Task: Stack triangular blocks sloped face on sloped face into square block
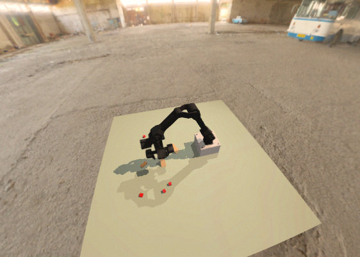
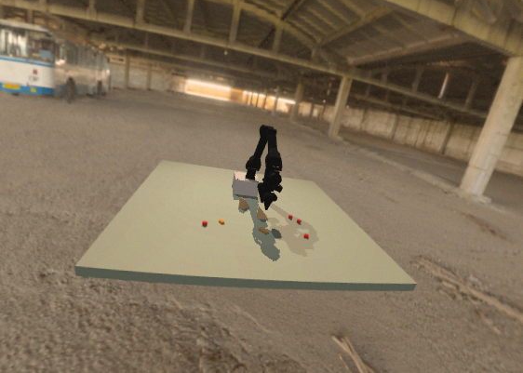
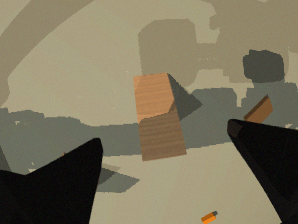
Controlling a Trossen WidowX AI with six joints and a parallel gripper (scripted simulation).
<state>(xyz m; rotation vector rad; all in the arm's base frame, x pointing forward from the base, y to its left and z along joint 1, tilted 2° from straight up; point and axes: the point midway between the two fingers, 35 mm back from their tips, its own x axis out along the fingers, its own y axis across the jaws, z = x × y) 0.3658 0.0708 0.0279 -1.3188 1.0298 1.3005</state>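
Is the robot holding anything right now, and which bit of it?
No, nothing is held. The gripper is open, and a triangular block sits on the table below it.

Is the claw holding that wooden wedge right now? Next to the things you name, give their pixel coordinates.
No, the claw [image 2: 267, 207] [image 3: 168, 136] is wide open, with clear gaps between its fingers and the wedge [image 2: 262, 214] [image 3: 159, 117] in the wrist view.

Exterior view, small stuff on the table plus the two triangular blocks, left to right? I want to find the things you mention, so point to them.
Red cube [image 2: 205, 223], orange piece [image 2: 221, 221], triangular block nearer the arm's base [image 2: 243, 205], the other triangular block [image 2: 261, 214], then three red cubes: [image 2: 290, 217], [image 2: 299, 221], [image 2: 306, 236]. Flat brown piece left out: it overlaps the second block's place.
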